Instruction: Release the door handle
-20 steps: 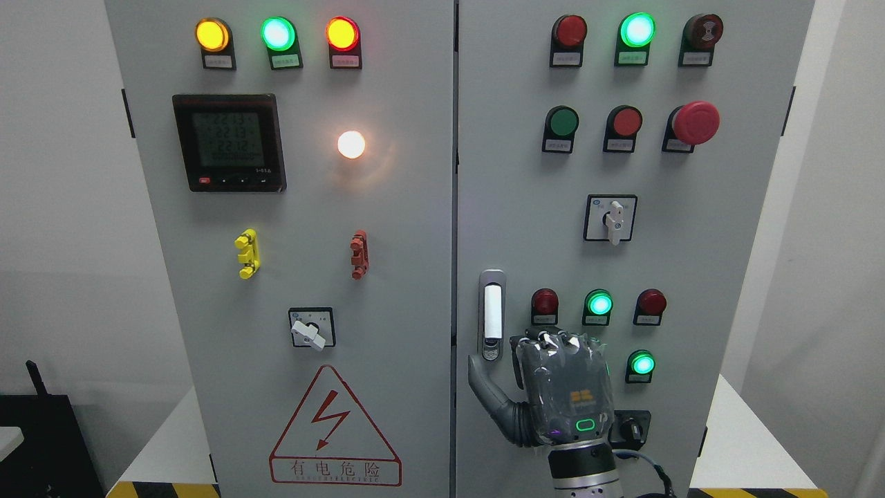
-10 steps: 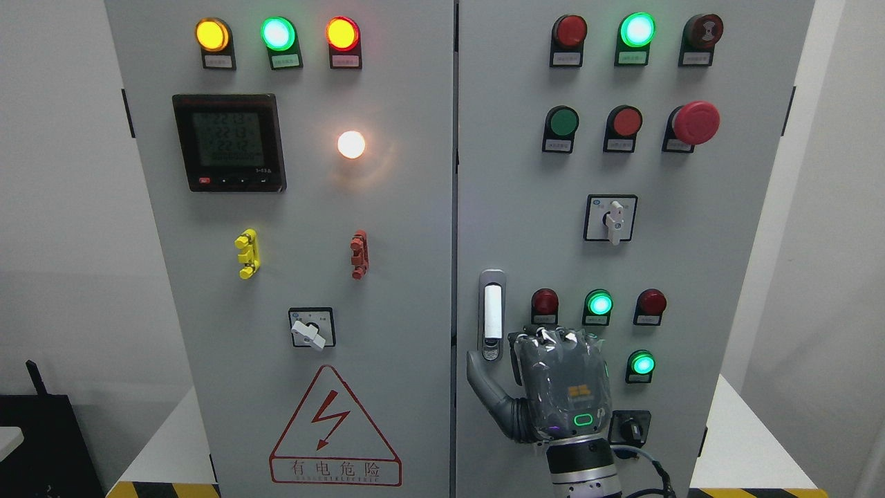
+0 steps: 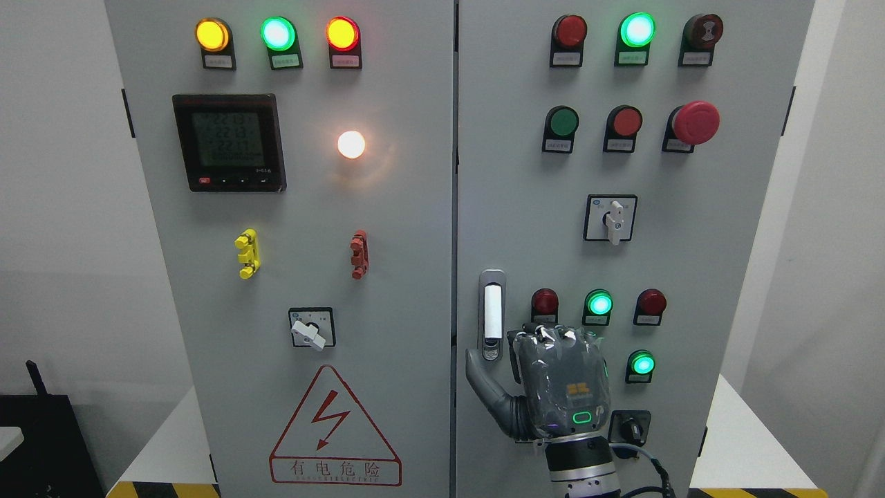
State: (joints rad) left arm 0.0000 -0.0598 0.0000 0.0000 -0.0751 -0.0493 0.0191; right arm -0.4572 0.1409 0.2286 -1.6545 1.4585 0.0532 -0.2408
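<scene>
Hovering low on the right cabinet door, right hand (image 3: 560, 387) shows its back, knuckles curled, gripping nothing, thumb tip just beneath door handle (image 3: 492, 315); handle sits flush, upright; release not done yet; next, move up to the handle's release.

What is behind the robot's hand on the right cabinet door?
The right hand covers grey door panel beside the door handle. A black key switch shows at its right edge; anything directly behind is hidden.

2 rotary switches (image 3: 610, 218), 1 hand (image 3: 560, 384)
</scene>
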